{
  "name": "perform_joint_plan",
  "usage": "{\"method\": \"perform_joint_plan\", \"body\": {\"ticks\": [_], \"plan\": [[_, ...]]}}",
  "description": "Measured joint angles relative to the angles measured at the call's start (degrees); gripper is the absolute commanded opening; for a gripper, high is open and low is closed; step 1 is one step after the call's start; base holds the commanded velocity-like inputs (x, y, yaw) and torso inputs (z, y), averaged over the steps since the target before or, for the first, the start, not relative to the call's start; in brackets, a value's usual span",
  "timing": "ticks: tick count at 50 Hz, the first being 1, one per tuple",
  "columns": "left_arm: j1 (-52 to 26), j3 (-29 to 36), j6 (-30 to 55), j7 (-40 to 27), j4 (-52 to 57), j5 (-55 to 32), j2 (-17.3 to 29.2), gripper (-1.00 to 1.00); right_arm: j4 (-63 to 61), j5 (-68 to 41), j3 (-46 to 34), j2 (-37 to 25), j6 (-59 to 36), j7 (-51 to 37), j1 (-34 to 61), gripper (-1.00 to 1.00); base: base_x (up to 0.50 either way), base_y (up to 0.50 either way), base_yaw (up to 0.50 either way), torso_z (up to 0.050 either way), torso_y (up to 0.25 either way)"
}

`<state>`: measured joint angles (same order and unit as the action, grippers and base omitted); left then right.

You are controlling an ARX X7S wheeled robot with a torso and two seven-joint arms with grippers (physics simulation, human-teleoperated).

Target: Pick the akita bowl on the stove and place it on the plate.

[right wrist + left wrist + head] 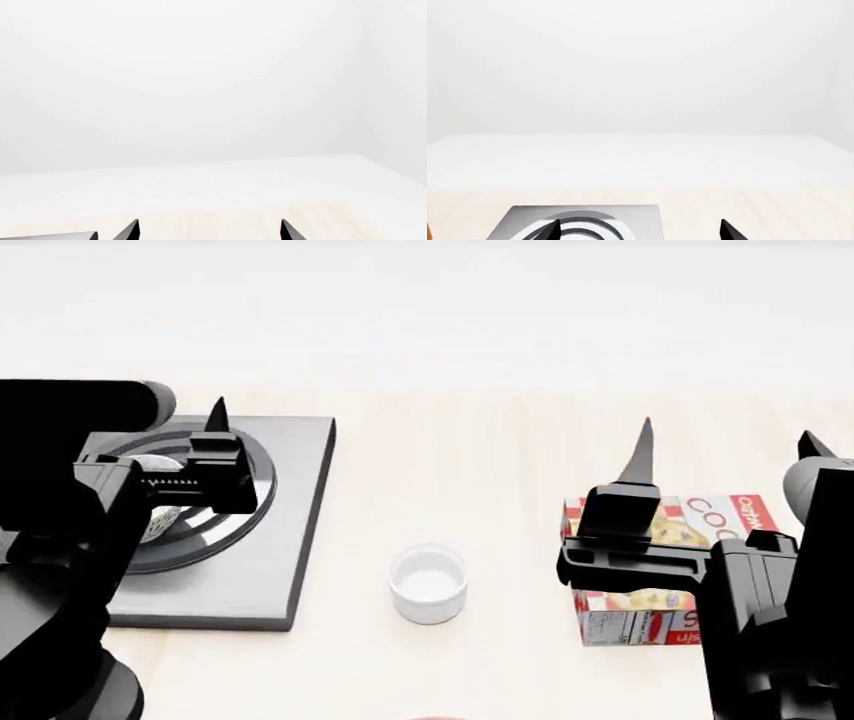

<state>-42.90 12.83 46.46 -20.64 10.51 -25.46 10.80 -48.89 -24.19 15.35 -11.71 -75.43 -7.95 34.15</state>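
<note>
The akita bowl (pixel 156 466) sits on the ringed burner of the dark grey stove (pixel 287 530) at the left of the head view; only speckled slivers show behind my left arm. My left gripper (pixel 640 233) hovers over the stove (pixel 594 220), open and empty, with one fingertip (pixel 216 415) pointing away above the bowl. My right gripper (pixel 727 440) is open and empty too, raised over a cereal box at the right. A faint reddish sliver (pixel 437 718) at the near edge may be the plate's rim; the rest of it is out of view.
A small plain white cup (pixel 429 583) stands on the pale wooden table (pixel 481 460) between the stove and the cereal box (pixel 667 570). A grey stove corner (pixel 67 236) shows in the right wrist view. Behind the table is a white wall.
</note>
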Motion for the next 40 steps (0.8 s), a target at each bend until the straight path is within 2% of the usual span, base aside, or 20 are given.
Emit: {"method": "perform_joint_plan", "body": {"ticks": [14,23,31,40], "plan": [[-0.1,0.3,-0.3,-0.1,-0.1,-0.3,0.3,1.00,0.1,-0.6,0.0,-0.2,0.2,-0.4,-0.1,1.00,0.34,0.00,0.00,0.000,0.000],[-1.8,0.2,0.8,-0.2,0.0,-1.1,0.6,1.00,-0.3,-1.1,0.2,-0.2,-0.2,-0.8,0.0,1.00,0.00,0.00,0.00,0.000,0.001],[-9.6,1.5,2.6,2.2,-3.4,-1.2,1.6,1.00,-0.4,-1.4,0.3,-0.3,0.1,-1.0,-0.2,1.00,0.00,0.00,0.00,0.000,0.000],[-21.5,3.6,3.6,6.1,-12.9,-0.6,0.8,1.00,-0.4,-1.8,0.4,-0.4,0.2,-1.2,-0.4,1.00,0.00,0.00,0.00,0.000,0.000]]}}
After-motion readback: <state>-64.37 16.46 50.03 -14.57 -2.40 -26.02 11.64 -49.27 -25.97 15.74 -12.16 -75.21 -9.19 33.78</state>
